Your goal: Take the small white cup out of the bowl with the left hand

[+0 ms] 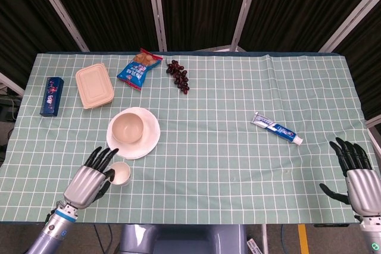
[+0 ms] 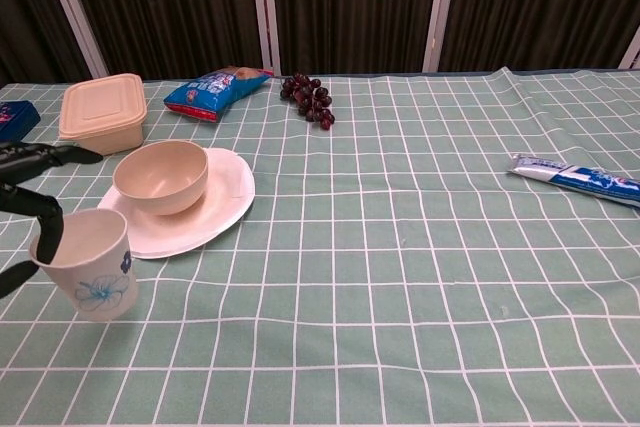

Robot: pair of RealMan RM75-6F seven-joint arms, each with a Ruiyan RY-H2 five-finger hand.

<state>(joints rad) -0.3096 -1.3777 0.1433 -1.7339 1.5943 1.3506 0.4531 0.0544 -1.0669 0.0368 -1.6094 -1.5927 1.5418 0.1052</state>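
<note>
The small white cup [image 1: 121,173] [image 2: 88,263], with a blue flower print, is out of the bowl, at the table's front left, in front of the plate. My left hand [image 1: 89,178] [image 2: 28,209] holds it from the left, fingers curled around its rim and side. I cannot tell whether the cup touches the cloth. The beige bowl [image 1: 127,127] [image 2: 161,176] stands empty on the white plate [image 1: 149,140] [image 2: 225,197]. My right hand [image 1: 356,172] hangs open at the front right, holding nothing; the chest view does not show it.
At the back left lie a blue box [image 1: 52,96], a beige lidded container [image 1: 94,85] [image 2: 101,112], a blue snack bag [image 1: 139,69] [image 2: 214,91] and dark grapes [image 1: 179,75] [image 2: 310,99]. A toothpaste tube [image 1: 277,128] [image 2: 575,178] lies at the right.
</note>
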